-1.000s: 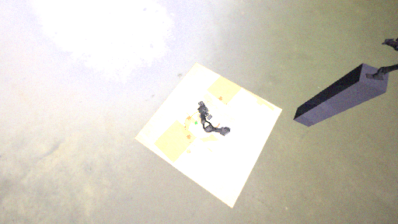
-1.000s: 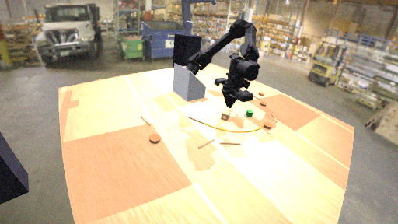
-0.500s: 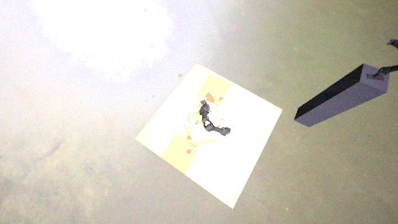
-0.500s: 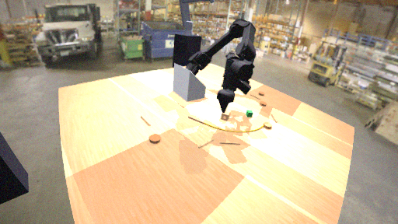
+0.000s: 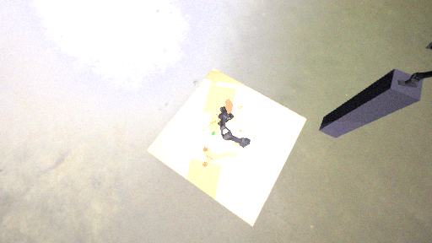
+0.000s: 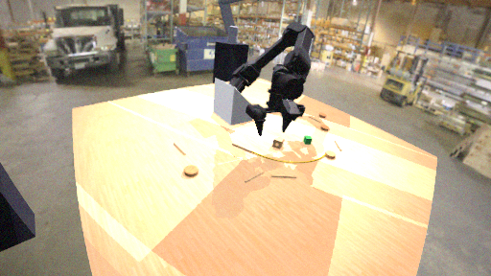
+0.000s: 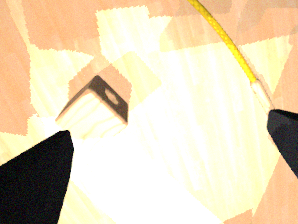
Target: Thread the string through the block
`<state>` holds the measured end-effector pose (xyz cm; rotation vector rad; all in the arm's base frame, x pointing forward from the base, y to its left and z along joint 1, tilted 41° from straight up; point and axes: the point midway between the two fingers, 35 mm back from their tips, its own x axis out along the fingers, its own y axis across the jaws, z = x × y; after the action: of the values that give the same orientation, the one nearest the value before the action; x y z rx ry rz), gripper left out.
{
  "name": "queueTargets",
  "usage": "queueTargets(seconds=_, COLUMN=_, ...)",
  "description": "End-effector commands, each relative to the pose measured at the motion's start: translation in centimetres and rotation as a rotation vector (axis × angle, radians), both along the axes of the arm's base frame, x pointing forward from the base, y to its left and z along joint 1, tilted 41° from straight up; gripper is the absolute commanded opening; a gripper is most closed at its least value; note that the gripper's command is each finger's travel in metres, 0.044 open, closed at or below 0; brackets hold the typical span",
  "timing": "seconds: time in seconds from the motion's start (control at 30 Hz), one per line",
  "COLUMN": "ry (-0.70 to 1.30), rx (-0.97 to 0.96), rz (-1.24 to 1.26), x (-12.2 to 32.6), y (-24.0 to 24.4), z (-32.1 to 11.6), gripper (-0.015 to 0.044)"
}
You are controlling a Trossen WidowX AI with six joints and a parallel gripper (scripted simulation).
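The wooden block [image 6: 277,144] [image 7: 95,112] stands on the table; its hole shows in the dark side face in the wrist view. The yellow string [image 6: 292,162] [image 7: 225,37] curves beside the block, not through it, from the round button [image 6: 330,154] to the thin stick [image 6: 241,148] [image 7: 261,94]. The stick lies apart from the block; in the wrist view most of it is hidden behind the right fingertip. My gripper [image 6: 271,132] [image 7: 173,129] is wide open and empty above the table, with the block below and near the left finger in the wrist view.
A green cube [image 6: 307,140] [image 5: 213,133] sits near the block. Loose sticks [image 6: 283,176] [image 6: 254,177] [image 6: 178,149] [image 6: 338,145] and loose buttons [image 6: 191,171] [image 6: 324,127] lie around. A grey box-shaped pedestal [image 6: 229,103] shows behind the gripper in the exterior view.
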<state>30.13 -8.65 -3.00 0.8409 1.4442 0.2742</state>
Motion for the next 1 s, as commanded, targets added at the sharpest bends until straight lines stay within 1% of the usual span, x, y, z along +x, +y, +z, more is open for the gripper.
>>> queueTargets(seconds=0.0, ry=0.589, rx=0.124, rz=-0.696, x=-1.1, y=-2.1, z=-2.0, gripper=0.044)
queueTargets(seconds=0.97, ry=1.583, rx=0.369, rz=-1.889, x=-2.9, y=-4.7, z=-4.6, gripper=0.044)
